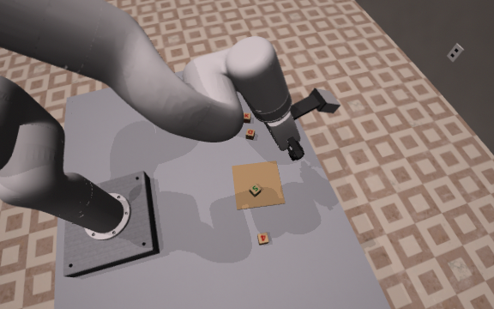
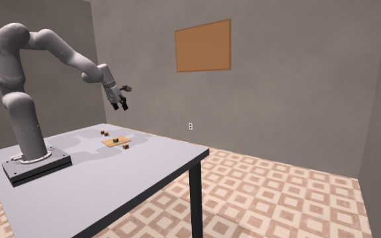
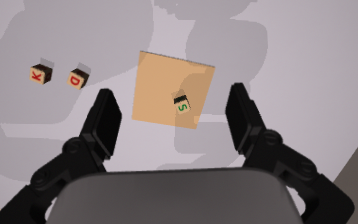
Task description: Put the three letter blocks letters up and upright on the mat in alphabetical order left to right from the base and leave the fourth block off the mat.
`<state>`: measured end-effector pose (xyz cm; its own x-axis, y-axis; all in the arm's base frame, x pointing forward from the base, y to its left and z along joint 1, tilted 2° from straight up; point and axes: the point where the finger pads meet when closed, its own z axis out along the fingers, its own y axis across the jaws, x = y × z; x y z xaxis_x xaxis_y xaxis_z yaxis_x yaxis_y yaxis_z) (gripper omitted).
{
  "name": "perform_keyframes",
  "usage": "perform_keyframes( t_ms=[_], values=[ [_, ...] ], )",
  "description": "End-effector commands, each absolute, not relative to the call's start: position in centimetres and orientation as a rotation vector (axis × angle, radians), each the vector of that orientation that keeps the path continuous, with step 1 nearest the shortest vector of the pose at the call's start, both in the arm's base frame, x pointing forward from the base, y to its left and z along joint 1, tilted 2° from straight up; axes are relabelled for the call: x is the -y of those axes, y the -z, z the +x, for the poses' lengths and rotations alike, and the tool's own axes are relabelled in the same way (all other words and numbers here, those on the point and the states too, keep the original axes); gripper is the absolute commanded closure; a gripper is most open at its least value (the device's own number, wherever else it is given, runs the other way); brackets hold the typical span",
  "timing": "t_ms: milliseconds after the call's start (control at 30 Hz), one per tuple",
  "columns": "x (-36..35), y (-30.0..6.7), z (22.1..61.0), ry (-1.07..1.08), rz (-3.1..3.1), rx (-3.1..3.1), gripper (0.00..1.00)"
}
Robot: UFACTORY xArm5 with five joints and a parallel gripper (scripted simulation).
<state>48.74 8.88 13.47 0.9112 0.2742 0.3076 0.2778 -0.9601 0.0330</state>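
The green-marked block [image 1: 255, 190] [image 2: 116, 140] [image 3: 182, 104] lies on the mat [image 1: 251, 173] [image 2: 109, 142] [image 3: 155, 95], well below the gripper [image 1: 296, 150] [image 2: 120, 107] [image 3: 172, 99], whose empty jaws stand wide apart. From the mat in the top view, the D block [image 1: 250, 134] [image 2: 106, 133] [image 3: 77, 79] and K block [image 1: 247, 117] [image 2: 102, 132] [image 3: 39, 74] sit off it at twelve o'clock, the other red-marked block [image 1: 262, 239] [image 2: 126, 146] at six.

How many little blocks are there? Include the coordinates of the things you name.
4. S block [image 1: 255, 189] [image 3: 182, 105] on the mat [image 1: 268, 173] [image 2: 108, 142] [image 3: 152, 90]; K block [image 1: 247, 116] [image 3: 37, 75] and D block [image 1: 250, 133] [image 3: 75, 80] together off one side; 4 block [image 1: 263, 238] [image 2: 126, 146] off the opposite side. The arm may hide others.
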Motion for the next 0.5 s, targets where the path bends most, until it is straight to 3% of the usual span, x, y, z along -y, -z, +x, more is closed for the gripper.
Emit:
perform_keyframes(
  t_ms=[0,467],
  values=[
    [-7.5,-15.0,48.1,0.406,-3.083,0.384,0.00],
    [-0.7,-23.8,41.3,0.046,-3.141,0.044,0.00]
  ],
)
